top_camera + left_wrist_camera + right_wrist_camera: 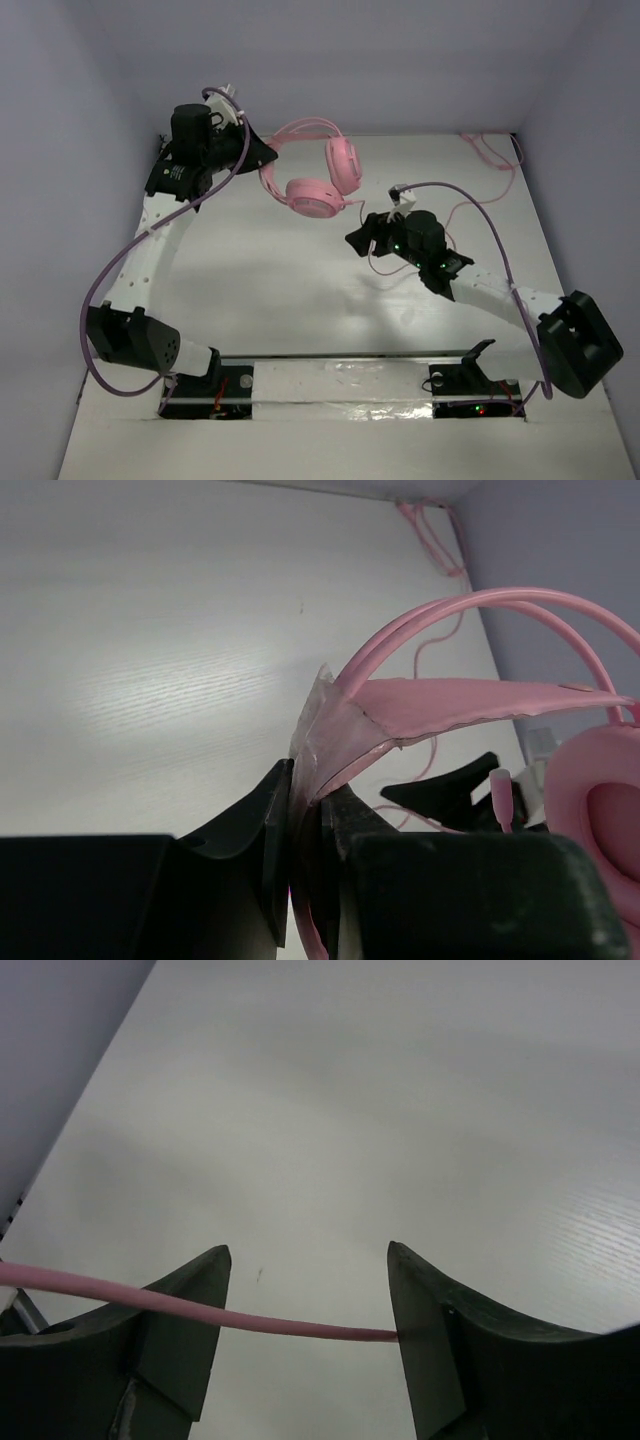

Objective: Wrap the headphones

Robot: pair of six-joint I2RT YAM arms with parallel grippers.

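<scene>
Headphones point(318, 180), one pink pair with two padded cups point(313, 197), in the air above the counter point(300, 300); headband point(470, 702) pinched between the closed left fingers point(264, 151). The right fingers point(362, 238) stand spread wide, gripping nothing; one thin pink cable point(250, 1318) crosses the gap between them.

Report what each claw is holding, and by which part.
The left claw is shut on the headphones, pinching the flat headband near its middle. The right claw holds nothing: it is open, with the pink cable running across its gap.
</scene>
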